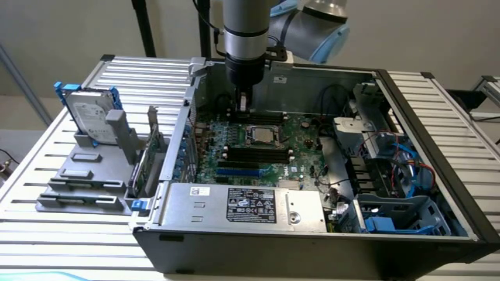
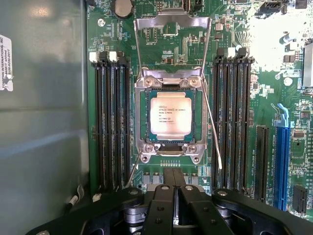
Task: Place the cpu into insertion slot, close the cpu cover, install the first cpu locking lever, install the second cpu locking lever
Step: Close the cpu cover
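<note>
Silvery cpu (image 2: 170, 115) sits in insertion slot (image 2: 168, 84), gripper (image 2: 173, 176) pinched together; raised cpu cover (image 2: 173, 22) probably wants a gentle, even push down.

Exterior view high over the case (image 1: 312, 253); wrist view close above shared insertion slot (image 2: 171, 149).

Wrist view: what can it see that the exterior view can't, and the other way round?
Wrist view: the lettering on the cpu, the cover flipped open, a thin lever standing loose, and the shut pincer up close.
Exterior view: the arm, the whole case, the power supply, and a hard drive outside on the table.
Both: the green board, the black memory slots, and the cpu in its slot with the pincer near it.
</note>
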### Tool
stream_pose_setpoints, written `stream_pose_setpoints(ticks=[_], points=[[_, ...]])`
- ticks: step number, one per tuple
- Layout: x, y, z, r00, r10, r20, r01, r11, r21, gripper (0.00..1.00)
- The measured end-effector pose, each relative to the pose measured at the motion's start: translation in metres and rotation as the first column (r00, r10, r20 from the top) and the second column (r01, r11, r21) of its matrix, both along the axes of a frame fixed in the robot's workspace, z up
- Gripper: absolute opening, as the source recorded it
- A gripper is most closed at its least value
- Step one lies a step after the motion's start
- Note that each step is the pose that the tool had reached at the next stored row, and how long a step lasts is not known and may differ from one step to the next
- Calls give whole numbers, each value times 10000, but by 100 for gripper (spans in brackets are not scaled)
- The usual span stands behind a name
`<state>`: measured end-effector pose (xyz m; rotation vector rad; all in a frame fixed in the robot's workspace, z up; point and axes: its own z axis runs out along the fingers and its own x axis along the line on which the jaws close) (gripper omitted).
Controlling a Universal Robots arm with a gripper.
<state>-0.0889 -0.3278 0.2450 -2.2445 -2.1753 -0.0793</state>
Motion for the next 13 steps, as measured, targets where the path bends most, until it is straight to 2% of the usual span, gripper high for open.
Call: stream_pose_setpoints(ticks=[7, 13], points=[[295, -23, 34, 10000, 0, -84, 0, 10000, 22, 11], [569, -46, 123, 9999, 1, -125, 0, 10000, 50, 11]])
